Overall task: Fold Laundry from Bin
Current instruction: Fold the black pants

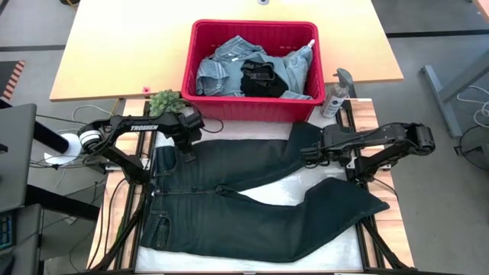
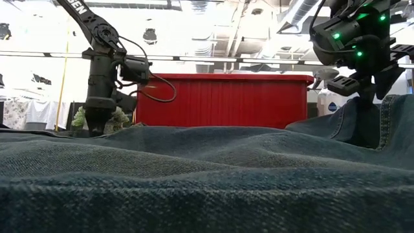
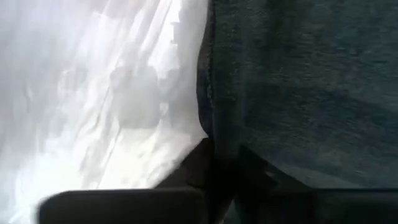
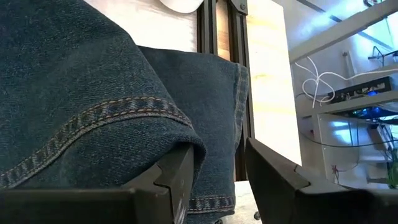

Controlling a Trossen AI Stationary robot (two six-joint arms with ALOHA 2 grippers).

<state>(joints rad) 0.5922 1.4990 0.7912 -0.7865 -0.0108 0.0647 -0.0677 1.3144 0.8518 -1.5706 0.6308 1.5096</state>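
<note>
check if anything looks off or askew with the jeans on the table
The dark jeans lie unevenly: the two legs splay apart in a V, and the upper leg's end is lifted and folded at the part-open right gripper. The left gripper is shut on the side edge by the hip. Nothing looks spilled or damaged.

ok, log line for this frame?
jeans flat on table | left gripper shut on jeans side edge by hip | right gripper on leg hem | bin behind

Bin [image 2: 220, 100] base hidden behind jeans [image 2: 194, 175]; spray bottle [image 1: 336, 93] label illegible
</note>
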